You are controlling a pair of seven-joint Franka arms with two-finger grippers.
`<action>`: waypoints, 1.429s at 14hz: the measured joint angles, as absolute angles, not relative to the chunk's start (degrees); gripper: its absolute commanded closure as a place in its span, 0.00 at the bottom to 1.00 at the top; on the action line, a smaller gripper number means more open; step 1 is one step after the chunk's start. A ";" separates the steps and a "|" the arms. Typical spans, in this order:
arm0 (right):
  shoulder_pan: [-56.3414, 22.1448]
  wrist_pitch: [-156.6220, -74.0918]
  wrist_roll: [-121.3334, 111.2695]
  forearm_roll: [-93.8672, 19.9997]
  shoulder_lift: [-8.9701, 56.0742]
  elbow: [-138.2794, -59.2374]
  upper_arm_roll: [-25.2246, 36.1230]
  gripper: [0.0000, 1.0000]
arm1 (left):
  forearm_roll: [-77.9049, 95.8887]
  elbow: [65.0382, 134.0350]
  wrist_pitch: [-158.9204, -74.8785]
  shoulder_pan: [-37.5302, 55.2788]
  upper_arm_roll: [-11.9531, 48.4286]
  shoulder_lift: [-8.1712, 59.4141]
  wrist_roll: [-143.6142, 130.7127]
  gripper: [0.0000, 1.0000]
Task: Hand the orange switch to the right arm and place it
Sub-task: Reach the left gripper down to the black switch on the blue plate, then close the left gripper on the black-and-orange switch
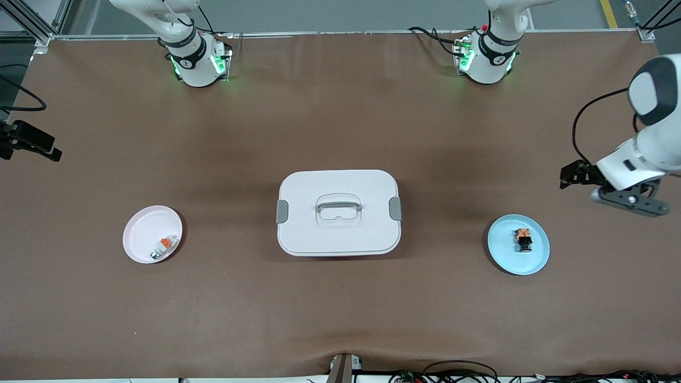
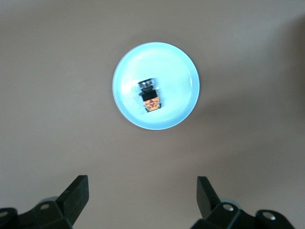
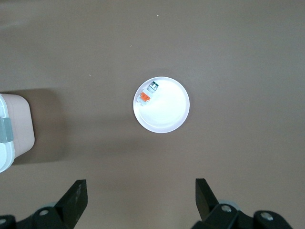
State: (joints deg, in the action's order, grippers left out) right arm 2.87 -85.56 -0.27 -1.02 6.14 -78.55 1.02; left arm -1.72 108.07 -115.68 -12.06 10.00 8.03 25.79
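The orange switch (image 1: pixel 523 239), a small black block with an orange face, lies on a light blue plate (image 1: pixel 503 246) toward the left arm's end of the table. My left gripper (image 1: pixel 632 201) hangs high over the bare table beside that plate. In the left wrist view the switch (image 2: pixel 150 97) sits near the middle of the plate (image 2: pixel 178 81), and the left gripper (image 2: pixel 142 183) is open with nothing between its fingers. My right gripper (image 3: pixel 141 183) is also open and empty, held high over the table toward the right arm's end.
A white lidded box (image 1: pixel 338 213) with grey clasps stands mid-table. A pale pink plate (image 1: pixel 141 231) toward the right arm's end holds a whitish-grey part with an orange piece (image 1: pixel 163 246); the right wrist view shows the same plate (image 3: pixel 169 112).
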 measured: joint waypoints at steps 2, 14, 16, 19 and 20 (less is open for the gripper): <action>2.87 -85.56 -0.27 -1.02 6.14 -78.55 1.02 0.00 | -1.72 108.50 -119.12 -12.06 10.03 11.78 34.55 0.00; 2.87 -85.55 -0.27 -1.02 6.14 -78.53 1.00 0.00 | -1.93 109.01 -141.87 -12.07 10.21 30.02 76.93 0.00; 2.87 -85.55 -0.27 -1.02 6.14 -78.53 1.00 0.00 | -1.94 108.99 -142.02 -11.95 10.23 31.14 79.95 0.00; 2.87 -85.55 -0.27 -1.02 6.14 -78.53 1.00 0.00 | -1.95 108.98 -142.07 -11.95 10.23 31.71 83.86 0.00; 2.87 -85.55 -0.27 -1.02 6.14 -78.53 1.00 0.00 | -1.95 108.97 -142.09 -11.94 10.23 31.74 85.04 0.00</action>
State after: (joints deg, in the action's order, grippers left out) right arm 2.87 -85.55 -0.27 -1.02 6.14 -78.53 1.00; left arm -1.95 108.97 -142.09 -11.94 10.23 31.74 85.04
